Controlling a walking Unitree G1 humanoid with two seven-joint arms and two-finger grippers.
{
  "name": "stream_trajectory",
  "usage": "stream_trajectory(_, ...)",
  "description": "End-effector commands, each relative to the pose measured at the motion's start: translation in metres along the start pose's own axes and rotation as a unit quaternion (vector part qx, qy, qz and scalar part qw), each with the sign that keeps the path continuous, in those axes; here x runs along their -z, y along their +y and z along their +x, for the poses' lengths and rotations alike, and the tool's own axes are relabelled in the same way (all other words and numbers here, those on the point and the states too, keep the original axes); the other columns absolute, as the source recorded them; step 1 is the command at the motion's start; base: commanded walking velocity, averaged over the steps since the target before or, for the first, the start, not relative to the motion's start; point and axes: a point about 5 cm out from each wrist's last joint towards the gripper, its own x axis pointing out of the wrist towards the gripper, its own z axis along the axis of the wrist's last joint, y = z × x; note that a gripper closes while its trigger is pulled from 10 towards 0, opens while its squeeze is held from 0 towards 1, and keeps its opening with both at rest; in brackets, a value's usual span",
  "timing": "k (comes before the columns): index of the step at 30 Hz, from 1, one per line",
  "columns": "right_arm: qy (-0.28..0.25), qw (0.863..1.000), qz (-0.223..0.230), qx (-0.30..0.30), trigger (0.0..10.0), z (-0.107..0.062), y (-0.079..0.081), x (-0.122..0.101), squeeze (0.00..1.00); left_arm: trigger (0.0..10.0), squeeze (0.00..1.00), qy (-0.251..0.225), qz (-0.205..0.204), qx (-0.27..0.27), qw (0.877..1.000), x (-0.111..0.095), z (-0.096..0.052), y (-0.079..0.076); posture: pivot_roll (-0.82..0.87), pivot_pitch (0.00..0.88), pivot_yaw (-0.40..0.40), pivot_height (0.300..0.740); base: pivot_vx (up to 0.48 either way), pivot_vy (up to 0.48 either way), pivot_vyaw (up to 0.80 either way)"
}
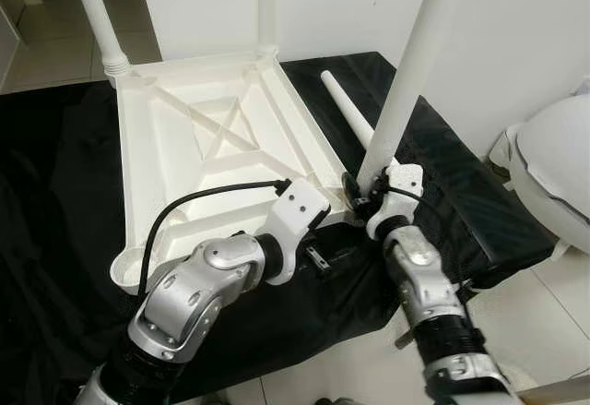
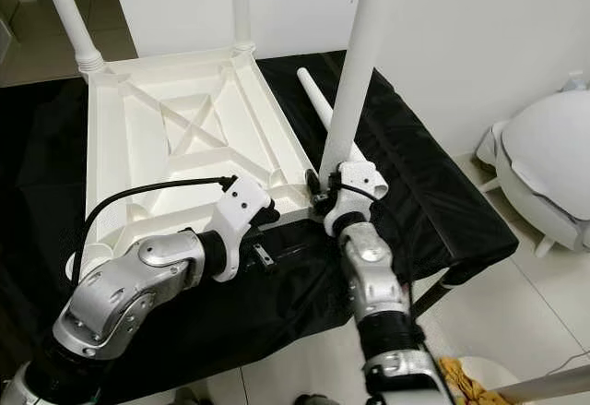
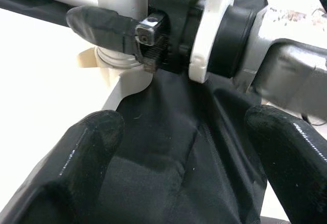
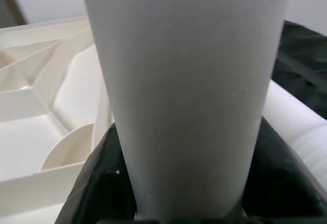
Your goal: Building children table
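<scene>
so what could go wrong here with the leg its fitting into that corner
The right gripper is clamped low on the upright leg, so the long top could lever sideways and bind in the socket. The upturned tabletop lies on a loose black cloth and may slide under a push; the left gripper is open beside it, not holding it. The spare leg lying behind could roll away.

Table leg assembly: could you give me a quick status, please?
Right gripper shut on upright leg at tabletop corner. Left gripper open beside. Spare leg lies behind.

Head stereo pair looks steeply down, sharing the upturned table (image 1: 217,160); wrist cameras sit close at its 5 o'clock corner.
</scene>
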Motion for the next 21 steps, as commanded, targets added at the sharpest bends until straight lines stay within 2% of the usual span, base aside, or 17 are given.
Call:
stream_trajectory(1,0.000,0.999,0.016,0.044,10.0,-0.001,-0.005,0.001,0.00,10.0,0.00,0.001,0.002,0.007,1.000,-0.001,0.002,0.000,-0.03,0.094,0.008,0.740,0.000,0.000,0.00)
stream_trajectory(9,-0.016,0.996,0.029,0.087,10.0,0.007,0.017,-0.006,0.00,10.0,0.00,0.002,0.002,0.010,1.000,-0.001,0.003,-0.001,-0.03,0.098,0.012,0.740,0.000,0.000,0.00)
stream_trajectory(17,-0.012,0.994,0.025,0.108,10.0,0.007,0.019,-0.006,0.00,10.0,0.00,0.001,0.001,0.009,1.000,-0.001,0.003,-0.001,-0.02,0.097,0.005,0.740,0.000,0.000,0.00)
stream_trajectory(18,-0.016,0.994,0.025,0.105,10.0,0.006,0.019,-0.007,0.49,10.0,0.00,0.001,0.001,0.009,1.000,0.000,0.002,-0.002,-0.02,0.095,0.005,0.740,0.000,0.000,0.00)
stream_trajectory(19,-0.018,0.994,0.026,0.103,10.0,0.006,0.019,-0.007,0.49,10.0,0.00,0.001,0.001,0.009,1.000,0.000,0.002,-0.002,-0.02,0.095,0.005,0.740,0.000,0.000,0.00)
stream_trajectory(20,-0.025,0.995,0.032,0.095,10.0,0.005,0.019,-0.008,1.00,10.0,0.00,0.001,0.001,0.010,1.000,0.000,0.003,-0.002,-0.03,0.095,0.004,0.740,0.000,0.000,0.00)
stream_trajectory(21,-0.025,0.995,0.032,0.095,10.0,0.005,0.019,-0.008,1.00,10.0,0.00,0.001,0.001,0.010,1.000,0.000,0.003,-0.002,-0.03,0.095,0.004,0.740,0.000,0.000,0.00)
